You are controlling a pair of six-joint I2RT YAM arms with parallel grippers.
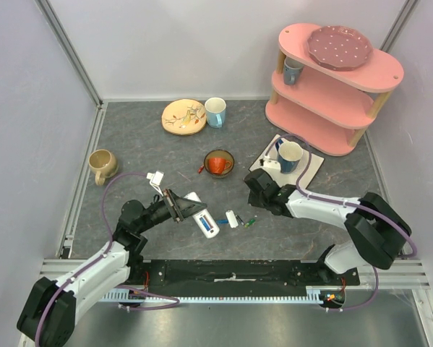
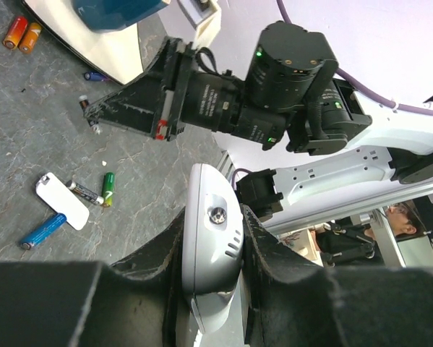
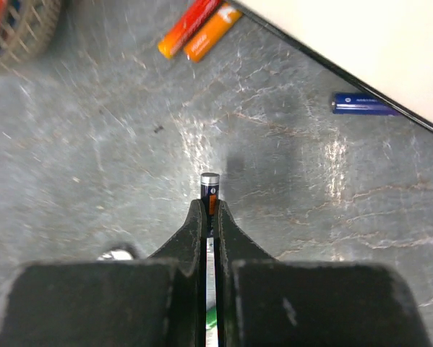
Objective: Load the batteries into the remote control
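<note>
My left gripper [image 1: 183, 207] is shut across the width of the white remote control [image 1: 204, 217], held well above the table; in the left wrist view its black fingers [image 2: 270, 249] clamp the remote's rounded end [image 2: 212, 246]. My right gripper [image 3: 209, 207] is shut above a dark battery with an orange mark [image 3: 209, 189], which lies beneath the fingertips on the grey table. On the table beside the remote lie a blue battery [image 2: 43, 230], a green battery [image 2: 108, 188], a dark battery [image 2: 84, 192] and a small white cover [image 2: 62, 200].
Two orange batteries [image 3: 198, 29] lie by the woven bowl [image 1: 219, 163], and a blue battery [image 3: 361, 105] sits at the edge of the white mat [image 1: 311, 170] under a blue cup [image 1: 290, 155]. A pink shelf [image 1: 332, 94], beige mug [image 1: 102, 165], plate [image 1: 183, 116] and cup [image 1: 215, 112] stand farther back.
</note>
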